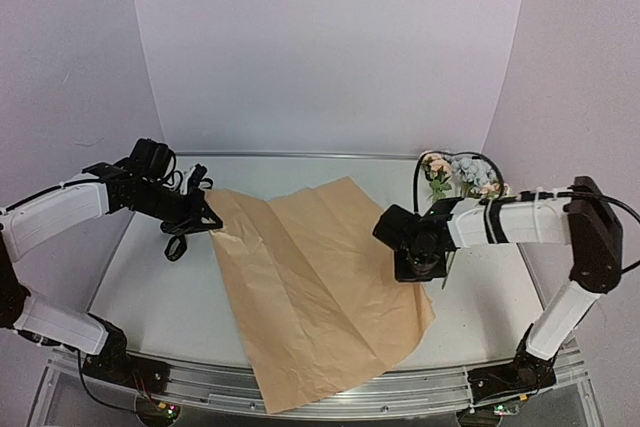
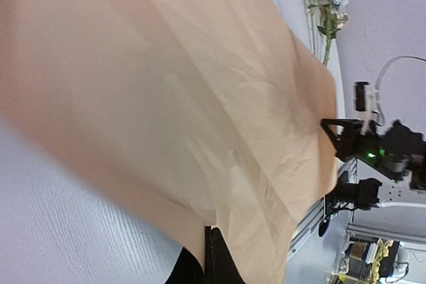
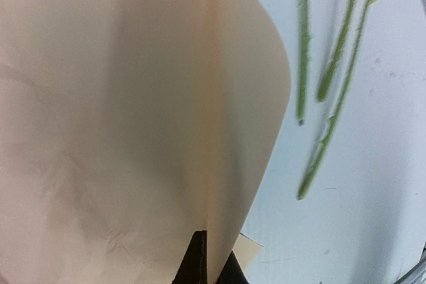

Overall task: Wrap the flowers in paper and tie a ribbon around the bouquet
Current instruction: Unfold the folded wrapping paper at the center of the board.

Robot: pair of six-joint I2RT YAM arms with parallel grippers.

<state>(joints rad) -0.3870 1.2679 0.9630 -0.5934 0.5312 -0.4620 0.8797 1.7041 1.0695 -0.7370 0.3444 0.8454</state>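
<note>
While 2 Grippers Pinch 1 Sheet

With jaws closed, the left gripper [image 1: 210,219] holds the far-left corner of the paper [image 1: 310,287]; the right gripper [image 1: 418,269], likewise closed, holds its right edge, which curls upward. 1 sheet lies tan side up on the table [image 1: 160,287]. 1 bunch of flowers [image 1: 455,175] lies beyond the right arm [image 1: 510,219], off the paper, partly hidden by it. 3 stems [image 3: 303,44] show at the right wrist. Both wrist views show the fingertips.

I see the paper [image 1: 310,287] tan side up, creased, spread diagonally over the table [image 1: 160,287]; the flowers [image 1: 455,175] lie beside its right edge, heads far.
</note>
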